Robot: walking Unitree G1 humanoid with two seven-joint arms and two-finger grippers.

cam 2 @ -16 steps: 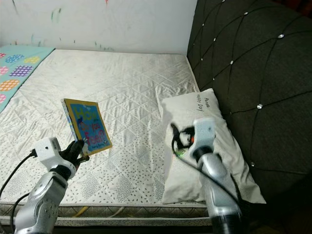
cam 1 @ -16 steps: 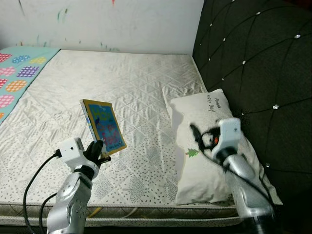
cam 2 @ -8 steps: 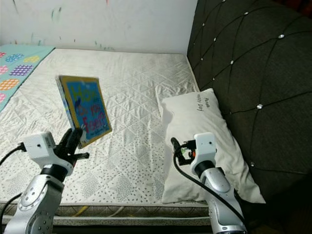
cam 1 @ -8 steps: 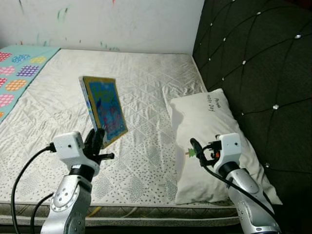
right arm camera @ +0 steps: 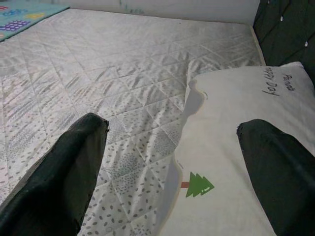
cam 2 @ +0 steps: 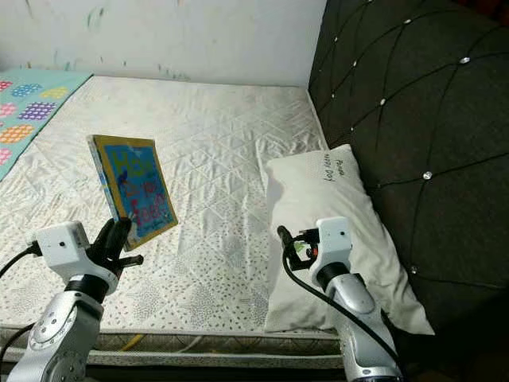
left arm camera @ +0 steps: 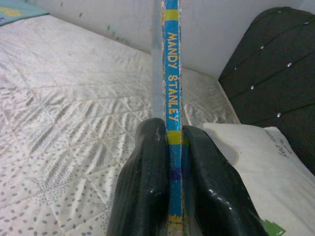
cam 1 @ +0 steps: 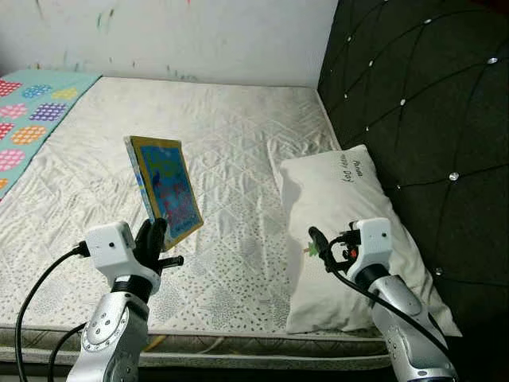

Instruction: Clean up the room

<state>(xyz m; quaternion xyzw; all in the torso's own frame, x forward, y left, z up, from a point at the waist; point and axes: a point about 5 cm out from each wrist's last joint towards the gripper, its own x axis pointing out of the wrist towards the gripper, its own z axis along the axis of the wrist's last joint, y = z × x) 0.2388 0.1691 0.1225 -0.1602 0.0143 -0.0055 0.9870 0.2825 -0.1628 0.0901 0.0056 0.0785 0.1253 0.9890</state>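
A thin picture book with a blue and yellow cover stands upright in the air over the near part of the white quilted mattress. My left gripper is shut on its lower edge; in the left wrist view the spine runs between the two black fingers. My right gripper hangs open well above the near end of a white pillow, with nothing between its fingers. The pillow lies along the black tufted headboard.
A teal blanket with coloured patches covers the mattress's far left. A white wall with paint marks runs behind the bed. The mattress's front edge is close below my arms.
The left gripper has lowered the book a little from its higher position half a second ago. The right gripper stays where it had dropped to over the pillow.
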